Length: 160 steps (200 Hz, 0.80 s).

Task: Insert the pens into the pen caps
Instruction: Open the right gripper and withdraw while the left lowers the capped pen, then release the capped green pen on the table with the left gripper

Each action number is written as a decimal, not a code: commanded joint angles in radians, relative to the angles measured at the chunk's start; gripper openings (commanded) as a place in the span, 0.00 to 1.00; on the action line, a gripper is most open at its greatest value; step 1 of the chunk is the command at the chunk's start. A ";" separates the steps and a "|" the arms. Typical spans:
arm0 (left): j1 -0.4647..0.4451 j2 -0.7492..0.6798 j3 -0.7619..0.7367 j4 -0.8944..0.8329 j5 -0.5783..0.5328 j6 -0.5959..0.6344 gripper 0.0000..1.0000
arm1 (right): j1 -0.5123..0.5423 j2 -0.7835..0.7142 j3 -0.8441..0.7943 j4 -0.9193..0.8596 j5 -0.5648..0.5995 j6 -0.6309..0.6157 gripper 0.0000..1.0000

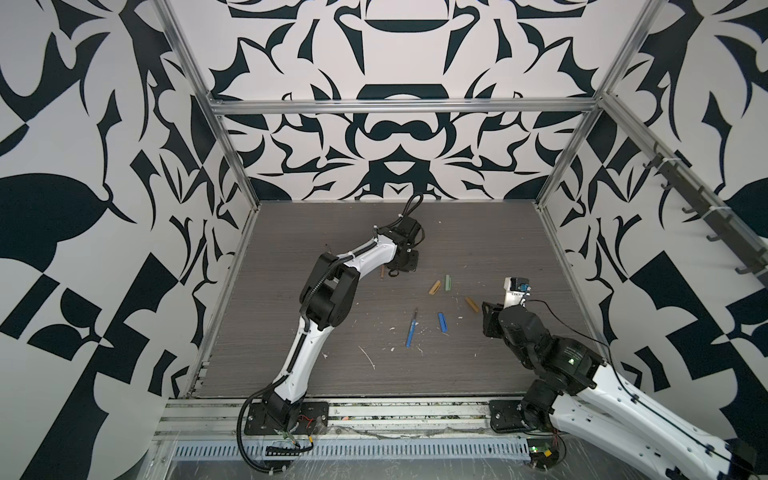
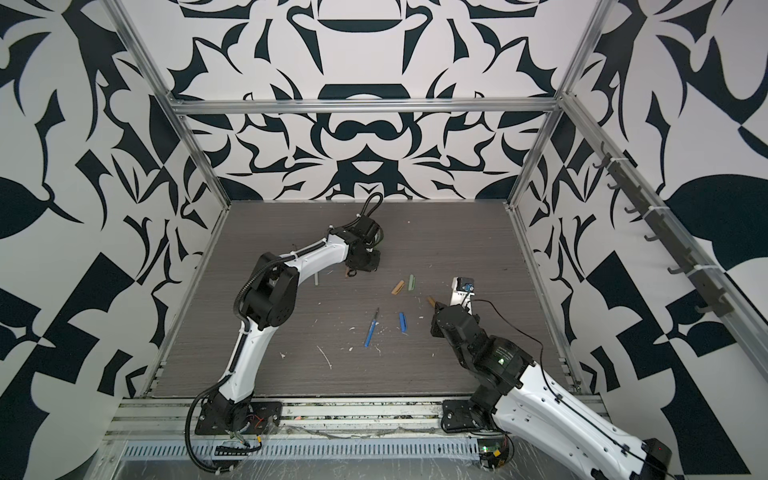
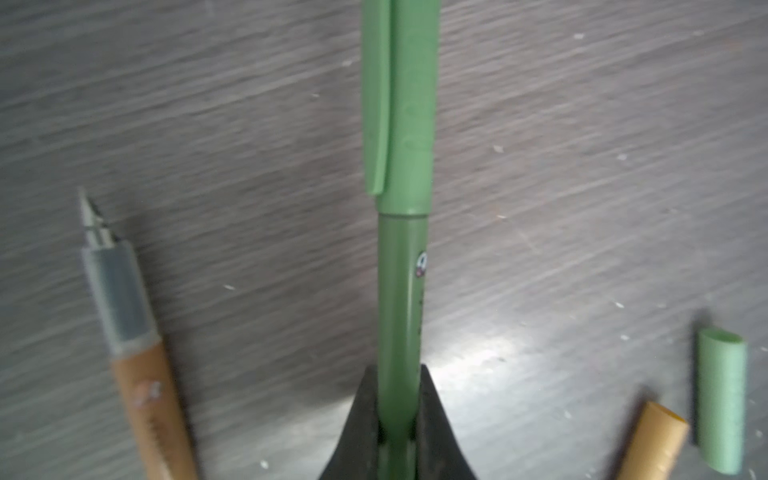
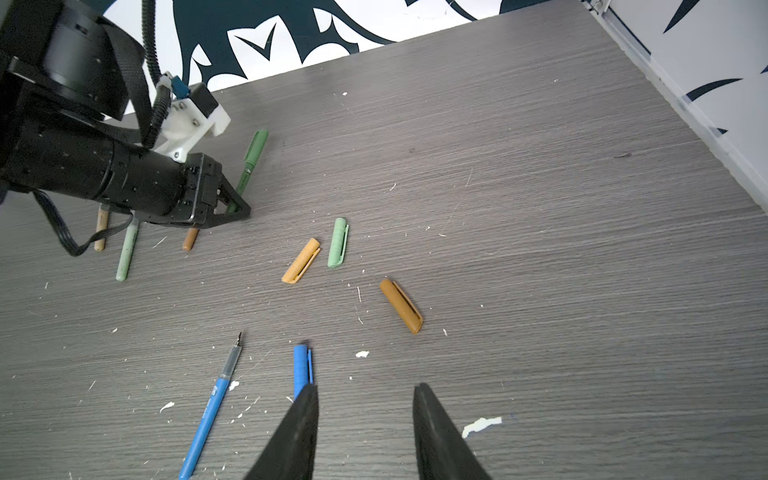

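My left gripper (image 3: 399, 415) is shut on the barrel of the dark green pen (image 3: 401, 291), which wears its dark green cap (image 3: 409, 104). It holds the pen low over the table at the back. The tan pen (image 4: 101, 230), pale green pen (image 4: 126, 253) and orange-brown pen (image 4: 190, 240) lie partly hidden under that arm. The tan cap (image 4: 300, 261), pale green cap (image 4: 338, 243) and orange-brown cap (image 4: 401, 305) lie loose mid-table. My right gripper (image 4: 366, 386) is open and empty, held high above the table, to the right of the blue cap (image 4: 301, 370). The uncapped blue pen (image 4: 212, 407) lies beside it.
The grey wood-grain table (image 1: 478, 365) is scattered with white flecks and scratch marks. Patterned walls with aluminium frame rails (image 1: 399, 106) close in the back and both sides. The left arm (image 1: 332, 291) stretches over the left half of the table.
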 commanded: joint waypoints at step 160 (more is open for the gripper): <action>0.001 0.002 0.053 -0.151 0.167 0.015 0.26 | -0.004 0.005 0.014 0.018 -0.025 0.012 0.40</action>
